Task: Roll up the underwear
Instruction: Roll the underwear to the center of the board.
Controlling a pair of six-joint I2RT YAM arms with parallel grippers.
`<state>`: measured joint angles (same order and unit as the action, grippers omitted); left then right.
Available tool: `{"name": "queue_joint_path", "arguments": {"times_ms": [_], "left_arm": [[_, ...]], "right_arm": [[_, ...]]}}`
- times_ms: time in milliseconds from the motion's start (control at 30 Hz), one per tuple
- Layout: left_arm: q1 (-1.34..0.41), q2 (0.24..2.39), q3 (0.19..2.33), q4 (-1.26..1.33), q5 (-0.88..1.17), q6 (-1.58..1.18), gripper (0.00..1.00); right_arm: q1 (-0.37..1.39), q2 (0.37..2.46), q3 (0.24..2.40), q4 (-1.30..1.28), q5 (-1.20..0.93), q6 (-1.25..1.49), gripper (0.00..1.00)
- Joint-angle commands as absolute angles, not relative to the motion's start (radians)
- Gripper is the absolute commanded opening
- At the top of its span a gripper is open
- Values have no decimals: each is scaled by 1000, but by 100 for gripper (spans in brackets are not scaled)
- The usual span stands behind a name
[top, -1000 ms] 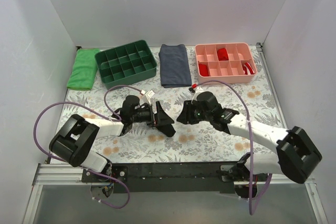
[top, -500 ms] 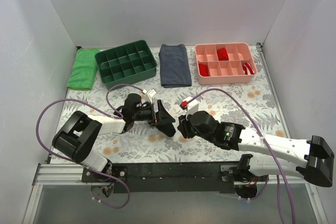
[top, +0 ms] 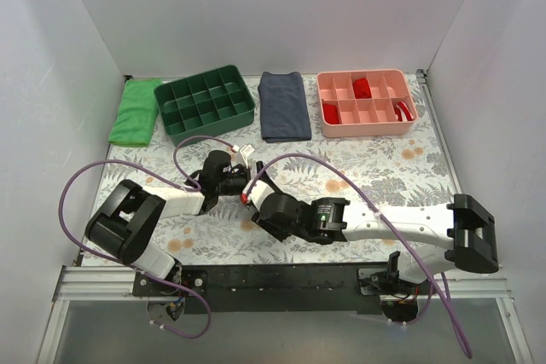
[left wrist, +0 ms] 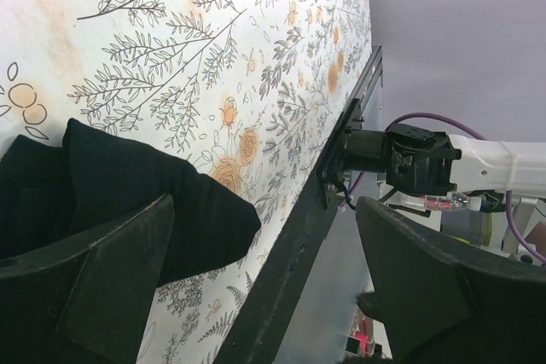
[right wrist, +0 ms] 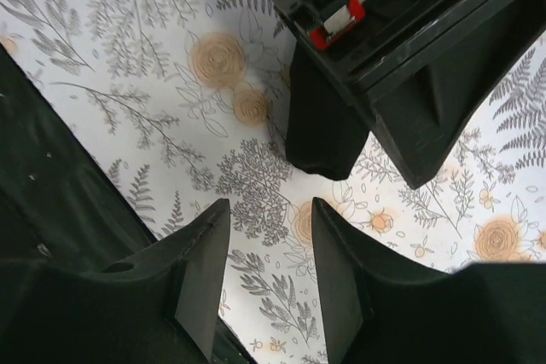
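Note:
The underwear (left wrist: 128,198) is a bunched black roll on the flowered table, lying against the left finger (left wrist: 102,270) of my left gripper (left wrist: 264,210). That gripper is open wide, with a clear gap to its other finger. From the right wrist, the underwear's rounded end (right wrist: 322,138) shows just beyond my right gripper (right wrist: 269,210), which is open over bare table with nothing between its fingers. In the top view the two grippers, left (top: 247,183) and right (top: 260,202), meet at the table's middle. There the right wrist covers most of the underwear.
Along the back stand a green cloth (top: 135,111), a green compartment tray (top: 206,103), a folded navy-grey cloth (top: 284,106) and a pink tray (top: 367,117) with small red rolls (top: 362,87). The black rail (top: 281,277) marks the near table edge.
My right arm has swung left from the underwear's right side to right over it, close to the left gripper, and its jaws have widened a little. The left arm has barely moved.

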<state>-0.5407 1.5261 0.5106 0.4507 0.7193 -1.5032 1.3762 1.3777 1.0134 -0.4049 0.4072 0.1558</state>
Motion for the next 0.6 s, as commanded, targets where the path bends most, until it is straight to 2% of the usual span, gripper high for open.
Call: {"name": "queue_joint_path", "arguments": {"times_ms": [0, 267, 567], "left_arm": [[-548, 1569, 486, 262, 649, -1451, 90], [-549, 1574, 508, 209, 626, -1457, 87], [-548, 1566, 526, 152, 580, -1494, 89]], "right_arm": [[1382, 1399, 1017, -437, 462, 126, 52], [1384, 1497, 1008, -393, 534, 121, 54], [1382, 1617, 1035, -331, 607, 132, 55]]}}
